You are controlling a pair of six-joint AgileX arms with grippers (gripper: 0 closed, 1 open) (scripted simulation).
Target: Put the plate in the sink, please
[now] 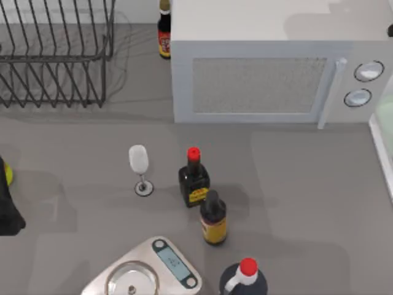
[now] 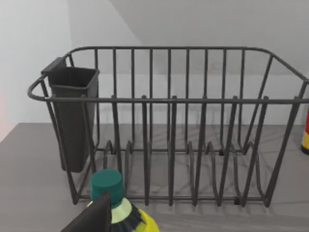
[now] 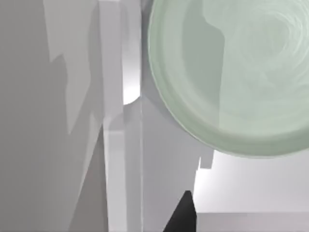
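1. One pale green plate [image 3: 231, 72] is seen from the right wrist view, lying inside the sink [image 3: 120, 145] just beside its thick white rim; a sliver of the plate [image 1: 385, 114] and the sink's rim [image 1: 381, 150] appear at the right edge of the top view.
2. One dark fingertip [image 3: 182, 212] of the right arm is seen above the sink, apart from the plate; whether that gripper is released or clenched cannot be told.
3. The left arm [image 1: 9, 203] is parked at the left edge of the table [image 1: 295, 184]; its grip cannot be told either. A dark part of it lies against one yellow bottle with a teal cap [image 2: 113, 203].
4. One grey wire dish rack [image 2: 183, 135] is stood at the back left, with one dark cutlery cup [image 2: 75, 116] hung on its end.
5. One white microwave [image 1: 264, 80] is placed at the back, and one dark bottle [image 1: 164, 34] is tucked between it and the rack.
6. One wine glass [image 1: 140, 169] is stood upright near the middle.
7. Three more bottles are counted: one dark with a red cap [image 1: 194, 178], one dark with a black cap [image 1: 213, 218] just beside it, and one with a red cap [image 1: 244, 279] at the front edge.
8. One silver kitchen scale [image 1: 144, 273] is set at the front.
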